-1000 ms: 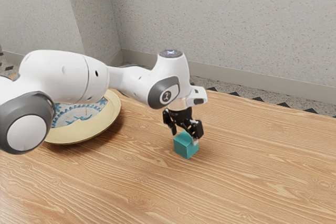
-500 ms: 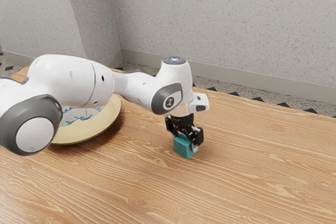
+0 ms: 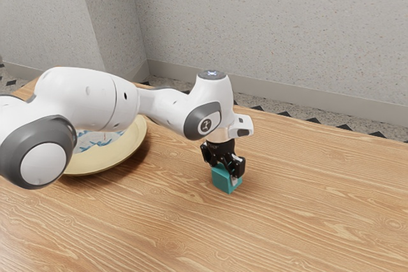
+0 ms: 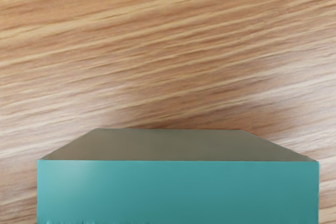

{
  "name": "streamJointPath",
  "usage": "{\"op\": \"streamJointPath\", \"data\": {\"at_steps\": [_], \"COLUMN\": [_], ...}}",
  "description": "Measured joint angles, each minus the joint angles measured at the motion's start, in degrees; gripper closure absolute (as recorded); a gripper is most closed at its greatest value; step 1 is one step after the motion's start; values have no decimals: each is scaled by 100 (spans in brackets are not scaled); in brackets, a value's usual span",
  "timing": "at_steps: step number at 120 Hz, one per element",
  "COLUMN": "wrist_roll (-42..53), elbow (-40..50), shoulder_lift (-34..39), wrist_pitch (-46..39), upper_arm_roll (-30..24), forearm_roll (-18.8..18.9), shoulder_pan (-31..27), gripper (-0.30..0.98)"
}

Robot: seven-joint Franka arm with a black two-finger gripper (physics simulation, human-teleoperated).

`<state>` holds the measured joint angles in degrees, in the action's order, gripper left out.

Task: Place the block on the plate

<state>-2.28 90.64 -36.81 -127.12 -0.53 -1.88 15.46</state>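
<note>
- One teal block, a small smooth cube [image 3: 220,179], sits on the pale, wavy-grained wooden table [image 3: 306,214], and that's where the job stands: at the pick-up.
- Reach looks done: I have the black two-finger gripper [image 3: 225,172] right down over the cube, pointing at the tabletop.
- Jaws: the nearer one lies against the block's side; the far one is largely hidden behind the cube. I read this as a pinch on the block, though I can't check the far contact.
- Wrist view puts the block squarely under my hand, its flat teal face and a greyish one clear to see, so the line-up looks good.
- No lift to report: the cube's base is at the wood, upright and level.
- Over towards the exterior view's left, well apart from the block, waits the round cream-rimmed plate with blue patterning [image 3: 129,150], partly behind my white arm [image 3: 92,97].
- Left to do: raise the cube, carry it across, clear that raised rim, lower, let go, back off.
- Next I'd lift gently, watching for slip; a weak far-side hold could let the block twist.
</note>
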Motion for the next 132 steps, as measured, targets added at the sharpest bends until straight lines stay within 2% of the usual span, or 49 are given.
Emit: {"op": "streamJointPath", "data": {"at_steps": [22, 56, 88, 132], "wrist_roll": [-12, -30, -31, 32], "elbow": [5, 69, 71, 71], "shoulder_lift": [93, 634, 905, 1055], "wrist_pitch": [17, 148, 388, 673], "upper_arm_roll": [3, 12, 34, -10], "forearm_roll": [17, 131, 350, 607], "shoulder_pan": [-7, -257, -715, -1702], "gripper": [30, 30, 30, 30]}}
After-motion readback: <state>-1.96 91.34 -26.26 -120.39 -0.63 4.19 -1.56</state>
